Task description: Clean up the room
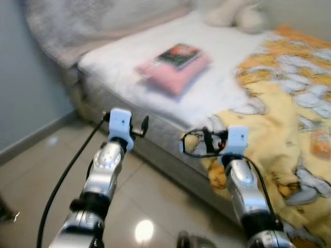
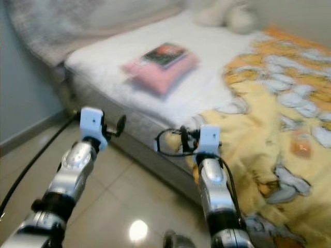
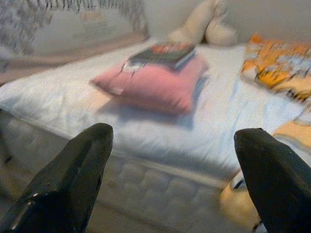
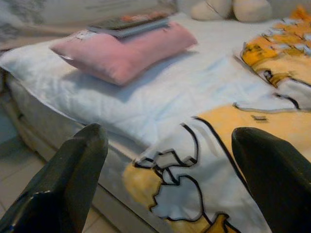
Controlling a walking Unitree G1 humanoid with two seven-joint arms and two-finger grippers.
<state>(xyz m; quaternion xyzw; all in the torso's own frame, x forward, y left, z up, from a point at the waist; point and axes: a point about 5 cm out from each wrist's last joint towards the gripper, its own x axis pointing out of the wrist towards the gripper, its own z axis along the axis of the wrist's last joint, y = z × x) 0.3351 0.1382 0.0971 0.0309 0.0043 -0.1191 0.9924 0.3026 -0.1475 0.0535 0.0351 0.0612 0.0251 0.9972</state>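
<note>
A book (image 1: 179, 55) lies flat on a pink pillow (image 1: 175, 71), which sits on the white sheet (image 1: 155, 88) toward the far left of the bed (image 1: 150, 137). Of everything here, the book looks most like the thing to tidy, since it lies out on the bedding rather than put away; that is a judgement from the task, not a certainty. Beyond it, at the far end of the bed, rests a pale plush toy (image 1: 238, 13), and to the right a yellow patterned blanket (image 1: 289, 119) is rumpled and spills over the near edge of the mattress, so it may need straightening too. Both arms are raised toward the bed, short of it, over the tiled floor (image 1: 46, 160). The left gripper (image 3: 170, 174) points at the pillow and book with its fingers spread wide and nothing between them. The right gripper (image 4: 165, 179) points where sheet and blanket meet, fingers likewise spread and empty. Neither touches the bedding, which suggests an approach with the hands readied for a grasp.
</note>
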